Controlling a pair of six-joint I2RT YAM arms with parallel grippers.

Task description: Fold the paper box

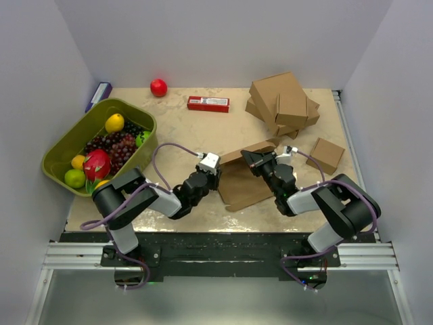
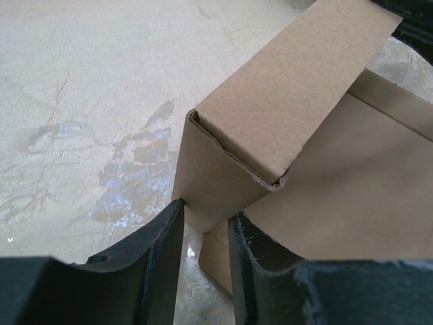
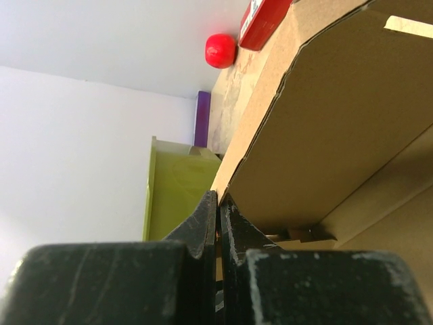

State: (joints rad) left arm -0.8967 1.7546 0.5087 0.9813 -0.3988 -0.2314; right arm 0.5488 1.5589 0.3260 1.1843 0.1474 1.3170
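Pinching paper box (image 3: 338, 122) flap — right pincer (image 3: 218, 196), wrist view only | left pincer (image 2: 206, 211) straddling corner — grip unclear

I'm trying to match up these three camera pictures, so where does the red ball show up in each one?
Top external: the red ball lies at the far edge of the table, between the green basket and the red packet.
Left wrist: not in it.
Right wrist: upper middle, just left of the red packet.
Shared landmark: the paper box, in all three.
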